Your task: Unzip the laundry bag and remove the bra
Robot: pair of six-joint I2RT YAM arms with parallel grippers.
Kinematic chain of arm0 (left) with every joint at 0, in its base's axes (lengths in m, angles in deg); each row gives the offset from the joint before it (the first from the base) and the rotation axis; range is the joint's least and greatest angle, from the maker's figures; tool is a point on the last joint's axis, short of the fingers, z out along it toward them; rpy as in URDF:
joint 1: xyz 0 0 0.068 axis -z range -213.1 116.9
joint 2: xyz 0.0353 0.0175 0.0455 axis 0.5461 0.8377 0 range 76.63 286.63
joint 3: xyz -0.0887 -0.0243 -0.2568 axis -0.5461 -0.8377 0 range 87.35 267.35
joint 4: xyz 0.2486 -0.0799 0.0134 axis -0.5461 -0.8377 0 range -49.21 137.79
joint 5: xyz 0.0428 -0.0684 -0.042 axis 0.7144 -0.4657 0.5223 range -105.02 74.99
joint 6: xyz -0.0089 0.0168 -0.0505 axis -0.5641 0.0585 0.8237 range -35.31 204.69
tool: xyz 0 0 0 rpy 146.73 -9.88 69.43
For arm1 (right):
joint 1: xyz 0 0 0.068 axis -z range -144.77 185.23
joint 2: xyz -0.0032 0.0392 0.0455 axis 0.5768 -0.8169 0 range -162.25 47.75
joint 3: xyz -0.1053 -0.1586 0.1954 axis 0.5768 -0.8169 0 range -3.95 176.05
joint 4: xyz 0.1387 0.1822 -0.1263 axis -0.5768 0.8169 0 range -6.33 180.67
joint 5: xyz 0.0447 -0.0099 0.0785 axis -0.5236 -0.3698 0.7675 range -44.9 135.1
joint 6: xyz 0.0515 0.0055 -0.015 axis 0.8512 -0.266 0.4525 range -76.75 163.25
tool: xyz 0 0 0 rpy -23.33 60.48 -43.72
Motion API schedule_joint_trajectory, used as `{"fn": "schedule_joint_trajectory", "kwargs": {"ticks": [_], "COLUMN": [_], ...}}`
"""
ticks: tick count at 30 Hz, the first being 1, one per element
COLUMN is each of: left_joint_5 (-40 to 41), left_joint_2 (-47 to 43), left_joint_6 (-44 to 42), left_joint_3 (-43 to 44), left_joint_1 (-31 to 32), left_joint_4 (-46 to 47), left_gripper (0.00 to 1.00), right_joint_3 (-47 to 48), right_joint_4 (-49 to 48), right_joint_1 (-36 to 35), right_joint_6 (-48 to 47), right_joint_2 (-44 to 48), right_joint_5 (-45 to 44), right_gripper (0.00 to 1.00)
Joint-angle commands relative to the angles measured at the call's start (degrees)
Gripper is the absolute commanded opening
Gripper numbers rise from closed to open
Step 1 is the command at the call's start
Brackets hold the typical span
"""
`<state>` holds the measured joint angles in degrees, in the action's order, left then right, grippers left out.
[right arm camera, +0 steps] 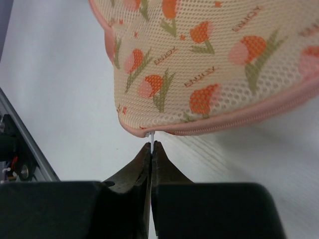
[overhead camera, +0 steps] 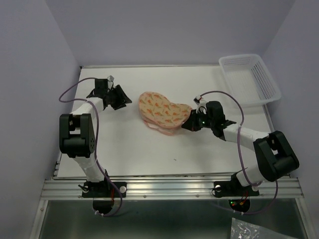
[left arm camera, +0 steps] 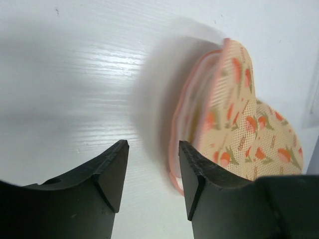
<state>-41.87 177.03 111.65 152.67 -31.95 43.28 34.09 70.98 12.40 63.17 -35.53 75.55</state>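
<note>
The laundry bag (overhead camera: 163, 112), a cream mesh pouch with orange tulip marks and pink zip edging, lies mid-table. My left gripper (overhead camera: 126, 101) is open just off its left end. In the left wrist view the laundry bag (left arm camera: 234, 124) is blurred beyond the right finger, and only bare table lies inside the left gripper (left arm camera: 152, 149). My right gripper (overhead camera: 188, 124) is at the bag's right end. In the right wrist view the right gripper (right arm camera: 151, 146) is shut on the thin white zip pull (right arm camera: 151, 135) under the pink edge of the laundry bag (right arm camera: 199, 64). The bra is hidden.
A white plastic lattice basket (overhead camera: 264, 74) stands at the back right corner of the table. The white table (overhead camera: 149, 154) ends at a metal rail (overhead camera: 164, 188) in front, where both arm bases are bolted. Purple walls close in the sides and back.
</note>
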Motion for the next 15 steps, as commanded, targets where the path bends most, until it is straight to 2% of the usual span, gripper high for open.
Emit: {"fn": "schedule_joint_trajectory", "kwargs": {"ticks": [1, 6, 9, 11, 15], "left_joint_5": [5.58, 7.51, 9.18, 9.27, 14.45], "left_joint_2": [-1.35, -5.64, -10.39, -12.67, -19.53], "left_joint_6": [-1.39, 0.89, 3.62, 8.0, 19.07], "left_joint_3": [-0.62, -4.84, -8.71, -12.12, -19.33], "left_joint_1": [1.93, 3.77, 8.59, 12.71, 17.3], "left_joint_4": [1.0, 0.38, 0.12, 0.47, 1.08], "left_gripper": [0.58, 0.59, 0.6, 0.61, 0.63], "right_joint_3": [0.02, -0.86, -1.22, -1.74, -2.71], "right_joint_4": [-4.7, -9.02, -10.6, -11.66, -12.97], "right_joint_1": [-6.51, -11.18, -12.94, -13.82, -16.98], "right_joint_6": [8.36, 14.87, 19.26, 20.24, 21.65], "right_joint_2": [0.32, 0.67, 0.76, 0.41, -0.56], "right_joint_5": [-4.96, -7.6, -10.06, -10.77, -13.75], "right_gripper": [0.01, 0.01, 0.01, 0.01, 0.01]}}
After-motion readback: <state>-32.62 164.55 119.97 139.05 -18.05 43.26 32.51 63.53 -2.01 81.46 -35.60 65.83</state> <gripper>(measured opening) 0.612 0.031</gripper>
